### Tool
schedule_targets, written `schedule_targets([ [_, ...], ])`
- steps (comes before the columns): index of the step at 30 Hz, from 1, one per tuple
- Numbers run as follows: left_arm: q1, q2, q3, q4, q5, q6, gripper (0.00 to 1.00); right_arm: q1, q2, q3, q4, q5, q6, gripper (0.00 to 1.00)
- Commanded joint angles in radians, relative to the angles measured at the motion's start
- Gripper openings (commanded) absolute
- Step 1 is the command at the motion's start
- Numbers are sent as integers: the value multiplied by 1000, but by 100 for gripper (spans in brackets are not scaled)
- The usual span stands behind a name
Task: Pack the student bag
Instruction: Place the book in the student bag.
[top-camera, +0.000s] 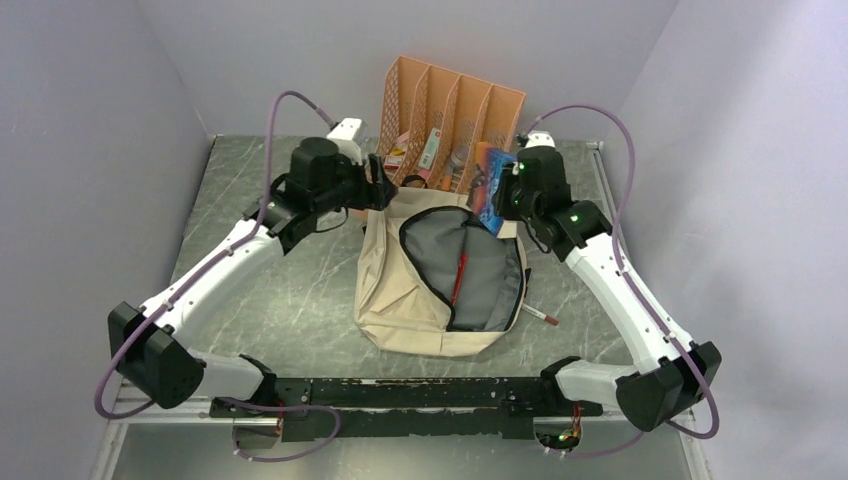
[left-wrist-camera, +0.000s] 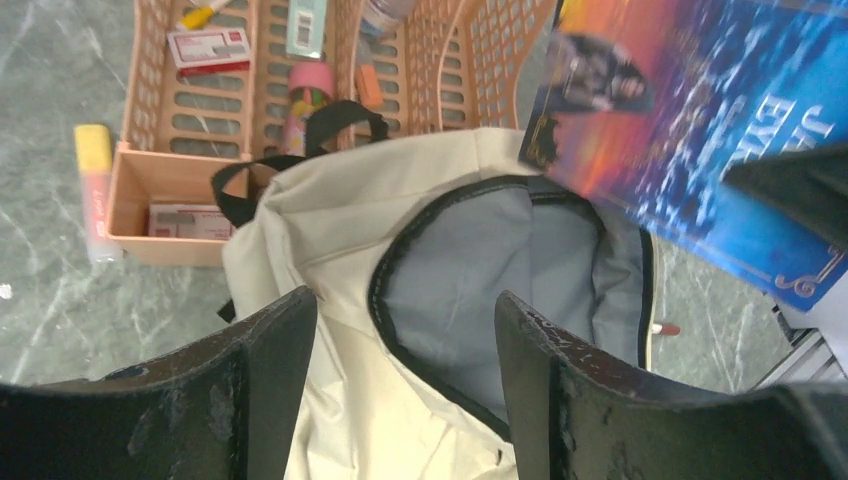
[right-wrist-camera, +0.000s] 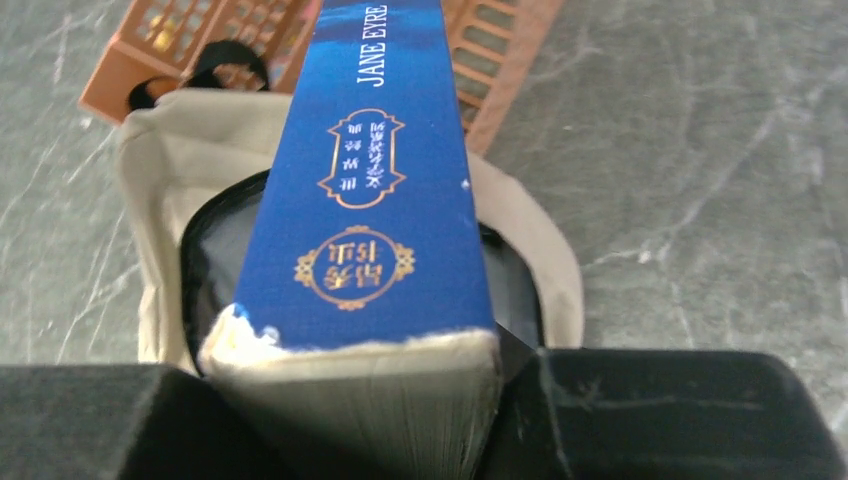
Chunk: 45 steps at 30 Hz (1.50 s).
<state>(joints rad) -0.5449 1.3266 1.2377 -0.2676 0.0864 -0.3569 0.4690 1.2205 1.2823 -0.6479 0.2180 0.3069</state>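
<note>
The beige student bag (top-camera: 400, 300) lies flat in the middle of the table, its zip open and the grey lining (top-camera: 480, 262) showing. A red pen (top-camera: 459, 278) lies inside. My right gripper (top-camera: 505, 192) is shut on a blue book (top-camera: 488, 185), "Jane Eyre" (right-wrist-camera: 370, 200), and holds it tilted over the top right of the bag's opening. In the right wrist view the jaws (right-wrist-camera: 360, 400) clamp the book's page end. My left gripper (top-camera: 384, 190) is open and empty at the bag's top left; its jaws (left-wrist-camera: 405, 320) straddle the opening's black rim (left-wrist-camera: 385, 310) in view.
The orange file organizer (top-camera: 450, 110) stands just behind the bag, with pens, cards and small boxes in it (left-wrist-camera: 200, 100). A yellow-pink highlighter (left-wrist-camera: 93, 190) lies on the table beside it. A red-capped pen (top-camera: 540, 316) lies on the table right of the bag.
</note>
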Motion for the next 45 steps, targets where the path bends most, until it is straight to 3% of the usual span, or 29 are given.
schedule_targets([
  [1,-140,65,99,-121,-212,-14,69,-87,-77,32,166,81,29,0],
  [8,-441,248,245,-239,-451,-2,74,-129,-142,41,110,248,40,0],
  [15,-611,442,373,-396,-628,-70,83,-133,-267,30,93,274,68,0],
  [25,-702,645,517,-513,-775,-86,85,-132,-344,22,102,312,43,0],
  [38,-710,795,573,-558,-892,-47,86,-133,-360,4,101,296,42,0],
  [45,-710,842,584,-581,-924,-41,77,-132,-363,-9,117,292,38,0],
])
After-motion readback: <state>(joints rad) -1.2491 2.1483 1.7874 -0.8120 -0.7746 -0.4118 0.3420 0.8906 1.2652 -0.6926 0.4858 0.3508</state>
